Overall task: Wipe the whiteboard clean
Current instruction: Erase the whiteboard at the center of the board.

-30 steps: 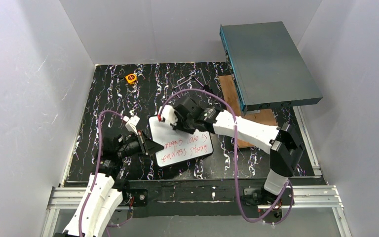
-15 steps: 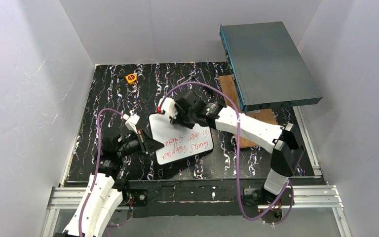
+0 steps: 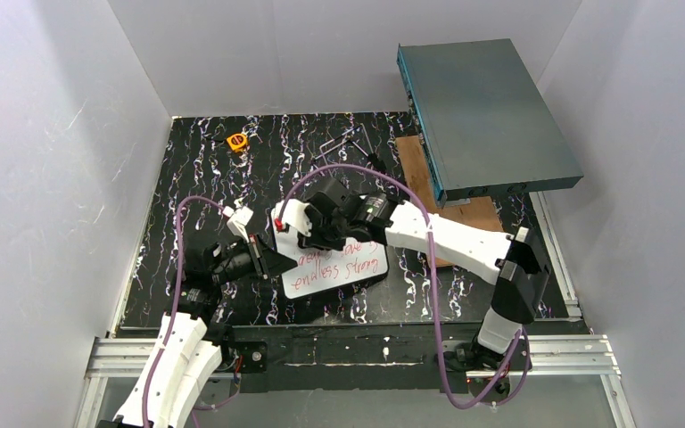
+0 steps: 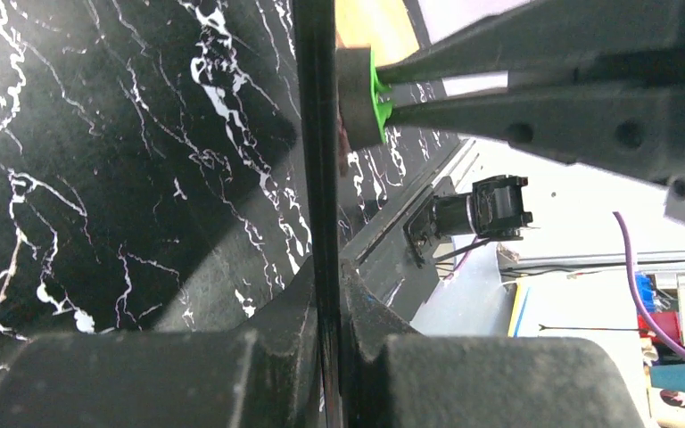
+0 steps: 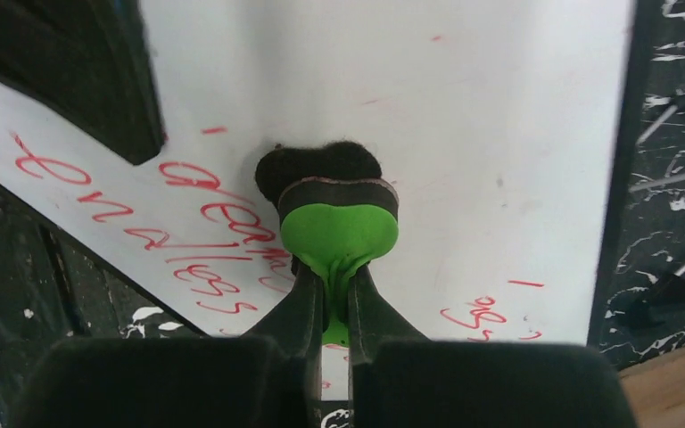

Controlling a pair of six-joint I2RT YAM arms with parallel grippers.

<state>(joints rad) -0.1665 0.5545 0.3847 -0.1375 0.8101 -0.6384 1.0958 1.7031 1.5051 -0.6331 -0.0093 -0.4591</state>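
Observation:
The whiteboard is held tilted above the black marbled table, with red handwriting on its near part. My left gripper is shut on the board's left edge, which shows as a thin black strip between its jaws. My right gripper is shut on a green eraser whose black felt pad presses on the board's white face, at the upper line of writing. The eraser also shows in the left wrist view. The board beyond the pad is white with a few red specks.
A large grey-teal metal box stands at the back right, partly over a brown wooden board. An orange tape measure lies at the back left. Grey wire pieces lie behind the whiteboard and show in the right wrist view.
My right gripper, holding the eraser, first moved a little away over the board's far part, then came back left and nearer onto the top line of writing. The left gripper has stayed put.

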